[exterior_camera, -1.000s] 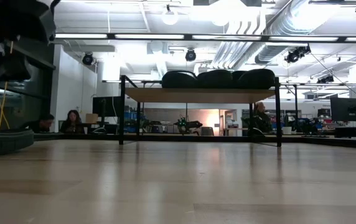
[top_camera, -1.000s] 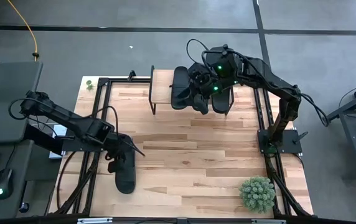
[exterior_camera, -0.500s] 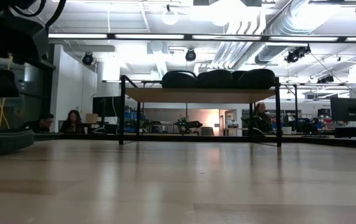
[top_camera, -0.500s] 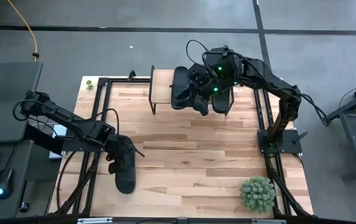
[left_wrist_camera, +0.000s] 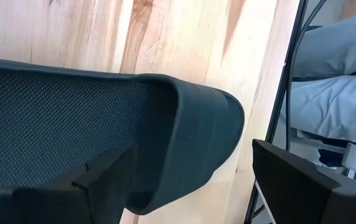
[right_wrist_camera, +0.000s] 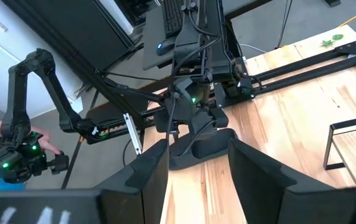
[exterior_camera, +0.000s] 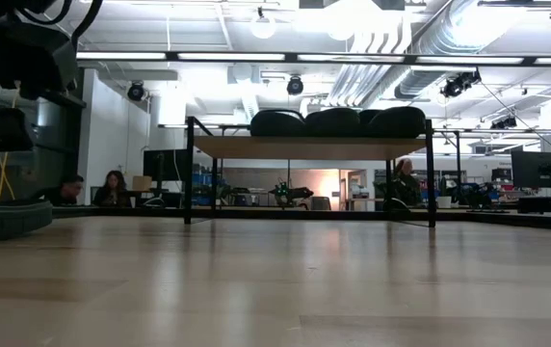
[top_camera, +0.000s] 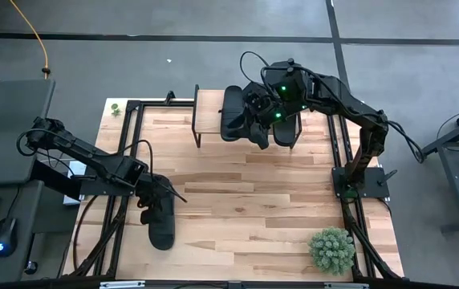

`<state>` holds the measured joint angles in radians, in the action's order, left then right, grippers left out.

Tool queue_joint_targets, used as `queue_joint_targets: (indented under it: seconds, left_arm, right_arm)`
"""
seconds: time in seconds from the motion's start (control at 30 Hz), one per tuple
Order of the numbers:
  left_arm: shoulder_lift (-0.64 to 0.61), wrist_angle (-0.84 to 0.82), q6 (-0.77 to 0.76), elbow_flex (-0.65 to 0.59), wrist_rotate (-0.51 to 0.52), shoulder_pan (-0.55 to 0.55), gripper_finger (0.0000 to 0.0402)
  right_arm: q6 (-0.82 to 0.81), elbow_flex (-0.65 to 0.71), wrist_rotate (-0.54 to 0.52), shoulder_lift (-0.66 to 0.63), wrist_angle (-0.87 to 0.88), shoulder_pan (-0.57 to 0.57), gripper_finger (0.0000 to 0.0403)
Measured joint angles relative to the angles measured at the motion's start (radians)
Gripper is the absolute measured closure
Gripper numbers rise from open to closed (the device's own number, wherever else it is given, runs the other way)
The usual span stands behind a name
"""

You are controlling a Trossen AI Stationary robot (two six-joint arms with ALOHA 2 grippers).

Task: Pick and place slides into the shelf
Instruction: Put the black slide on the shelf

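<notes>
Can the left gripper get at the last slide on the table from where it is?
Probably yes. The left gripper is right over the slide, fingers spread either side of its edge, nothing between them.

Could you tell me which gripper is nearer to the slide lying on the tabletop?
Left. The left gripper is open right over the slide on the tabletop; the right gripper is far off, above the shelf.
</notes>
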<state>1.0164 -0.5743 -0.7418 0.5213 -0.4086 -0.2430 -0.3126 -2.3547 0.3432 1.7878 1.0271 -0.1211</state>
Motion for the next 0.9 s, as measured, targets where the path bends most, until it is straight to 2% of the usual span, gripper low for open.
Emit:
queue_joint_targets:
  seconds: [0.4, 0.6, 0.9]
  left_arm:
    - [0.028, 0.012, 0.000, -0.004, -0.019, 0.000, 0.0104]
    - [0.097, 0.194, -0.048, -0.060, -0.085, -0.015, 0.0104]
    - [0.152, 0.301, -0.102, -0.062, -0.093, -0.110, 0.0104]
  right_arm:
    - [-0.003, 0.000, 0.000, 0.000, 0.000, 0.000, 0.0245]
    - [-0.024, 0.000, 0.000, 0.000, -0.001, 0.000, 0.0245]
    - [-0.019, 0.000, -0.016, -0.001, -0.003, 0.018, 0.0245]
